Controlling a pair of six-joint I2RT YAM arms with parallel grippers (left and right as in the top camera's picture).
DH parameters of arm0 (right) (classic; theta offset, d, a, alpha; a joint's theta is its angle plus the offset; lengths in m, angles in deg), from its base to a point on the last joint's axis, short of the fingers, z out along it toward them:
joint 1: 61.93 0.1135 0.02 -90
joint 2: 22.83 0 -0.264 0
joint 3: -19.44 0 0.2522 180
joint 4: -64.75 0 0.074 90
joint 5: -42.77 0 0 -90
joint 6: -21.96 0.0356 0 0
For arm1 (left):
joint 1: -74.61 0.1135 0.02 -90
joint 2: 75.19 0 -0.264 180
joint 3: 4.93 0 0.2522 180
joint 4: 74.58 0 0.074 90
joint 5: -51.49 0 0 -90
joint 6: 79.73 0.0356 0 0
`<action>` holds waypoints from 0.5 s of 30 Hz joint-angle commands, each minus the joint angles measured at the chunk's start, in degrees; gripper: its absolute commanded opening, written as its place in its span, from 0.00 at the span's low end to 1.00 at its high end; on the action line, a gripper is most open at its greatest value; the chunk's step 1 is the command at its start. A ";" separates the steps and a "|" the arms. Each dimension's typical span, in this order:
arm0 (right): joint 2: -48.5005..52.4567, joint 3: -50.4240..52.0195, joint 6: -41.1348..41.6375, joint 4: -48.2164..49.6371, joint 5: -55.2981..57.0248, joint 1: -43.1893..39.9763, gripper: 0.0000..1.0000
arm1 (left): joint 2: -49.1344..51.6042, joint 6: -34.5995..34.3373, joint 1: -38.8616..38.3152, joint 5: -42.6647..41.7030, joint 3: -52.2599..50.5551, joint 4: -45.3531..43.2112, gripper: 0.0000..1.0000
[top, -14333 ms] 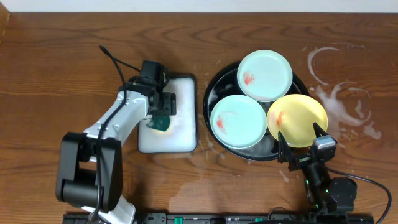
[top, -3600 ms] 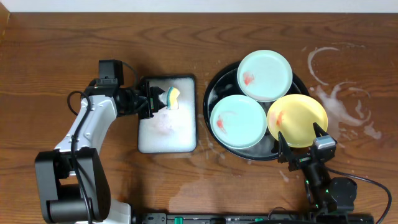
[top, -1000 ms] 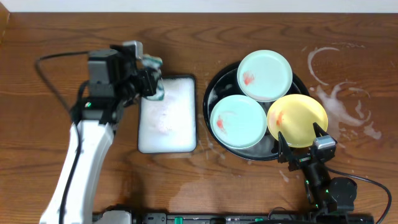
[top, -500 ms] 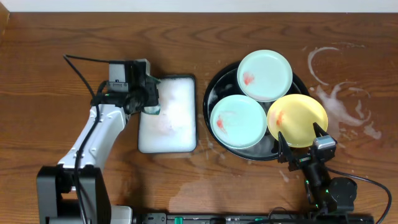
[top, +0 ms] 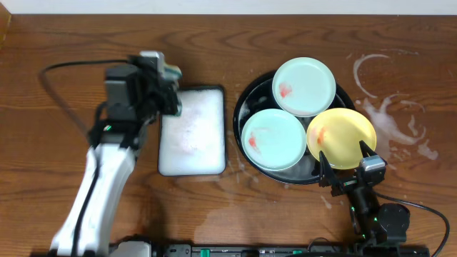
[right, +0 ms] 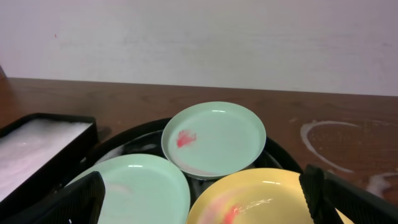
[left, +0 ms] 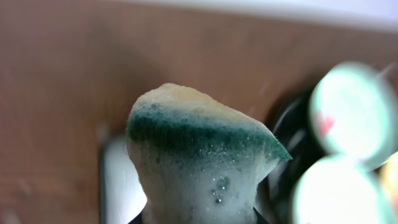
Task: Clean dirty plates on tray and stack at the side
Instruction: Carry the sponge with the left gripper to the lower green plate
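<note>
Plates: far mint plate (top: 304, 86), near mint plate (top: 274, 138), yellow plate (top: 341, 137) lay in the black round tray (top: 248, 94), right of centre; glossy, red-smeared.
Handling: probably light, stiff, breakable, slippery when wet; rim looked the safest hold.
Left gripper (top: 172, 101): pinched a soft, sudsy sponge (left: 199, 149) at the white tray (top: 214, 168), far-left corner.
Right gripper (top: 343, 154): spread wide, empty, beside the yellow plate.
Side (top: 400, 114): soapy-ringed wood, far right.

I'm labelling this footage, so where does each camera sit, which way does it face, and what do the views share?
Overhead: above the table, looking straight down on the black tray, three plates and white tray; the left hand and right hand show.
Left wrist: on the left arm, facing the blurred plates past the soapy sponge it grips.
Right wrist: low, facing the far wall across the plates; its open fingers show.
Shared: all see the plates.
</note>
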 commanded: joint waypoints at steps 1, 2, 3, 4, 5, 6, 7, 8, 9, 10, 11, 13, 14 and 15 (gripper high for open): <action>-0.28 0.07 0.76 -0.28 -0.28 -0.39 0.99 | 6.95 1.14 0.02 -1.20 -2.67 0.48 0.07; -0.28 0.07 0.76 -0.28 -0.28 -0.39 0.99 | 6.95 1.14 0.02 -1.66 -2.43 0.48 0.07; -0.28 0.07 0.76 -0.28 -0.28 -0.39 0.99 | 6.21 1.11 0.02 -2.93 -1.99 0.46 0.08; -0.28 0.07 0.76 -0.28 -0.28 -0.39 0.99 | 5.18 1.11 0.02 -4.22 -1.55 0.42 0.08; -0.28 0.07 0.76 -0.28 -0.28 -0.39 0.99 | 3.45 0.90 0.02 -5.66 -0.92 0.42 0.08; -0.28 0.07 0.76 -0.28 -0.28 -0.39 0.99 | 1.62 0.57 0.00 -6.54 -0.37 0.39 0.07; -0.28 0.07 0.76 -0.28 -0.28 -0.39 0.99 | -0.46 0.07 -0.07 -7.37 0.07 0.31 0.07; -0.28 0.07 0.76 -0.28 -0.28 -0.39 0.99 | -3.37 -1.38 -0.15 -7.65 0.44 0.11 0.08; -0.28 0.07 0.76 -0.28 -0.28 -0.39 0.99 | -5.77 -2.64 -0.28 -7.63 0.50 -0.09 0.07; -0.28 0.07 0.76 -0.28 -0.28 -0.39 0.99 | -8.44 -3.76 -0.37 -7.63 0.50 -0.22 0.07; -0.28 0.07 0.76 -0.28 -0.28 -0.39 0.99 | -10.93 -4.52 -0.55 -7.63 0.50 -0.22 0.07; -0.28 0.07 0.76 -0.28 -0.28 -0.39 0.99 | -15.85 -6.32 -1.40 -7.61 0.50 -0.20 0.07; -0.28 0.07 0.76 -0.28 -0.28 -0.39 0.99 | -17.46 -7.34 -1.92 -7.63 0.50 -0.20 0.08; -0.28 0.07 0.76 -0.28 -0.28 -0.39 0.99 | -18.84 -8.15 -2.58 -7.61 0.50 -0.24 0.08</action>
